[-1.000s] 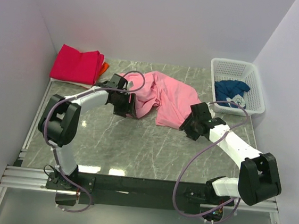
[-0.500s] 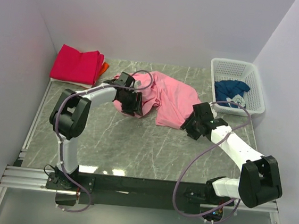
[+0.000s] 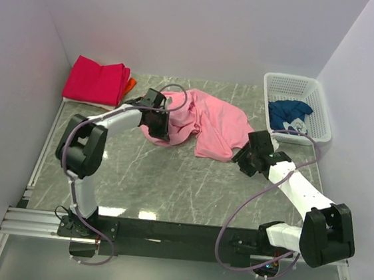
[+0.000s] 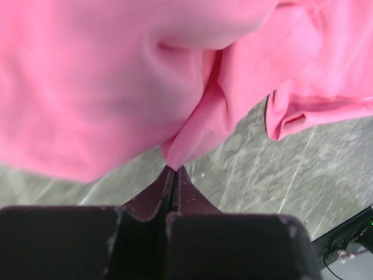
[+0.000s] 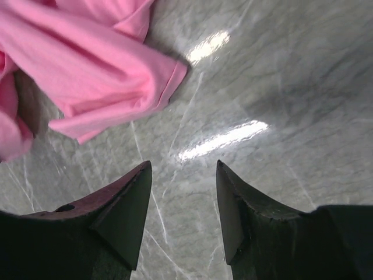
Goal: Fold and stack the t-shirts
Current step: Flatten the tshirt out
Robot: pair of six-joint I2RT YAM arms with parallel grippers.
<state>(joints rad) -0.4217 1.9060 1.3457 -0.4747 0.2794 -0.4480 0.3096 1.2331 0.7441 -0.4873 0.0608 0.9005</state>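
The pink t-shirt (image 3: pixel 209 121) lies crumpled and unfolded on the marble table (image 3: pixel 169 185), spread between the two pincers. The left pincer (image 4: pixel 173 170) is clenched, its fingers pressed together with a fold of the shirt's near-left edge nipped at their tips; the rest of the cloth bulges just ahead of it. The right pincer (image 5: pixel 183 166) is released, its fingers spread over bare marble, with the shirt's hem just ahead and to the left of them, not touching. Beyond the right pincer, at the far right corner, stands a white mesh basket (image 3: pixel 300 81) holding a bunched dark blue t-shirt (image 3: pixel 285 113) with white print. Beyond the left pincer, in the far left corner, a folded magenta-red t-shirt (image 3: pixel 96 80) lies on an orange t-shirt (image 3: pixel 132 83), only its edge showing.
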